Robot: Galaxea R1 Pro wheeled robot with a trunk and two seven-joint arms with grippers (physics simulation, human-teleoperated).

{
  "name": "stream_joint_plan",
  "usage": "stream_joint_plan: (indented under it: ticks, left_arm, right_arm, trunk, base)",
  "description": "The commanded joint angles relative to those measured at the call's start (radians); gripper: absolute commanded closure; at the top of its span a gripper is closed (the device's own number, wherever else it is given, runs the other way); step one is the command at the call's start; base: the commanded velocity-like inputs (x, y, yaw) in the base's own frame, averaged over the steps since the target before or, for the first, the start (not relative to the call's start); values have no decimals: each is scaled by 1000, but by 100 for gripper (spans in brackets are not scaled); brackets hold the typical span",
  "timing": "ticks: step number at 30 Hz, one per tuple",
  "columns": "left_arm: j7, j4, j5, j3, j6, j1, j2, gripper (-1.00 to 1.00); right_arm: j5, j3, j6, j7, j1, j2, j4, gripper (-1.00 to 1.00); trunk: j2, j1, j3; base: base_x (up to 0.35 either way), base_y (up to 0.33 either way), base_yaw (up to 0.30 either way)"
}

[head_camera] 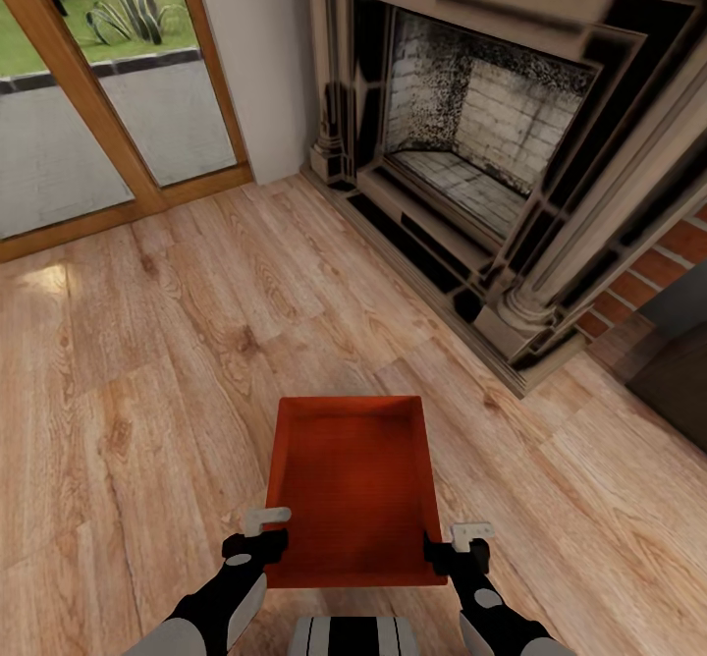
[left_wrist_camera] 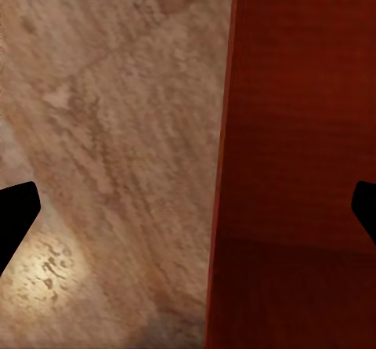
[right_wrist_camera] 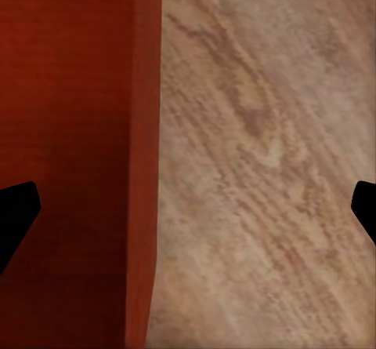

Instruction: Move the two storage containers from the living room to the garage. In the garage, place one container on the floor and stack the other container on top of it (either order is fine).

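A single red-orange storage container [head_camera: 353, 489] is sitting in the lower centre of the head view, over the light wood-plank floor [head_camera: 147, 361] of the living room. The left gripper [head_camera: 257, 536] is meeting the container's near left corner, and the right gripper [head_camera: 462, 550] is meeting its near right corner.

In the left wrist view, the container wall [left_wrist_camera: 223, 161] is passing between two dark fingertips [left_wrist_camera: 16, 216] that are standing wide apart at opposite edges of the frame. In the right wrist view, the wall [right_wrist_camera: 145, 161] is likewise running between widely spaced fingertips [right_wrist_camera: 16, 216]. Both grippers are therefore straddling a side wall; whether the pads are actually pressing on it cannot be told, and the container is possibly lifted, though the views are not confirming this.

The fireplace [head_camera: 481, 145] is occupying the upper right of the head view, and a wood-framed glass door [head_camera: 108, 96] is showing at the upper left
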Motion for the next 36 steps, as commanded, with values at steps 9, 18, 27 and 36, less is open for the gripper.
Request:
stream_joint_plan:
  ticks: [9,18,27,36]
  left_arm:
    - [7,-1,12,-9,1,0,1,-100]
    - [7,-1,12,-8,1,0,1,-100]
    - [7,-2,13,-8,1,0,1,-100]
    - [7,-2,14,-7,1,0,1,-100]
  right_arm:
    - [6,6,-1,-9,-1,4,1,-100]
    - [0,4,-1,-9,-1,13,1,-100]
    - [-6,3,-1,-9,-1,15,1,-100]
    - [-6,1,-1,-9,-1,15,1,-100]
  trunk:
    - [0,0,-1]
    - [0,0,-1]
    - [0,0,-1]
    - [-28,15,-13]
  base:
    - [0,0,0]
    - [0,0,0]
    - [0,0,0]
    - [0,0,0]
